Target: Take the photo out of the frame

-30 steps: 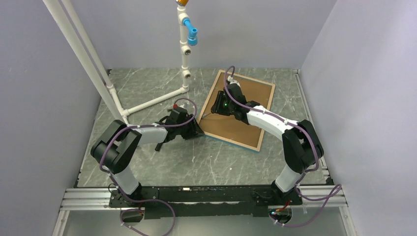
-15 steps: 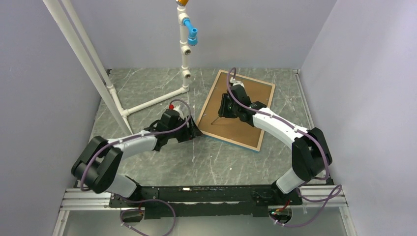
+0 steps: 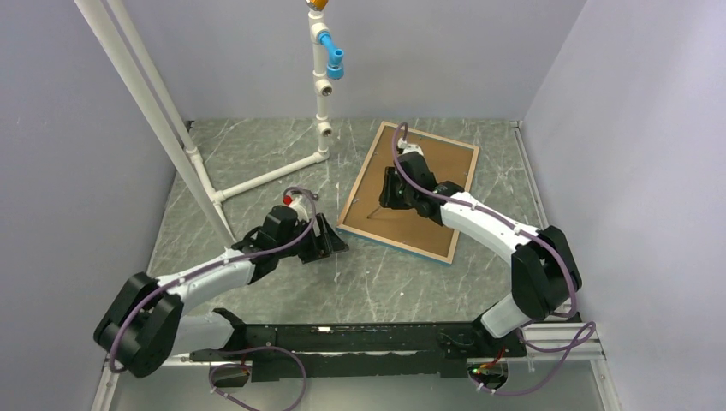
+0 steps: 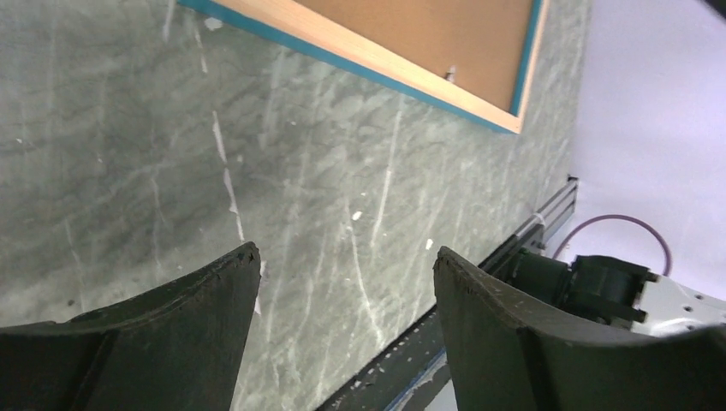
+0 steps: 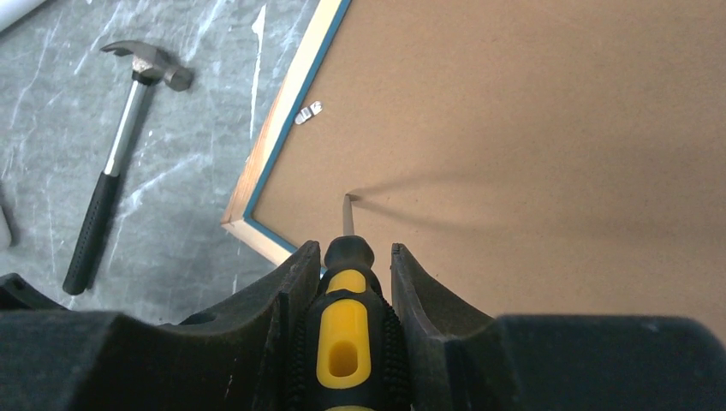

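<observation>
Where the frame (image 3: 389, 227) lies, from above: we see it back-up on the grey table (image 3: 257, 163), brown board showing, right of centre.
Left gripper (image 3: 330, 238), from above: near the frame's left corner, apart from it.
Right gripper (image 3: 385, 197), from above: over the board.
Left wrist: our jaws gape over the table, gripping nothing.
Right wrist: we clench a screwdriver (image 5: 347, 342) (yellow-and-black handle), tip on the board; a hammer (image 5: 96, 227) lies beside the frame.

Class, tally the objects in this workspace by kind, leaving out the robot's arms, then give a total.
Hand tools: 2 (screwdriver, hammer)
Picture frame: 1
White pipe stand: 1
Total: 4
</observation>
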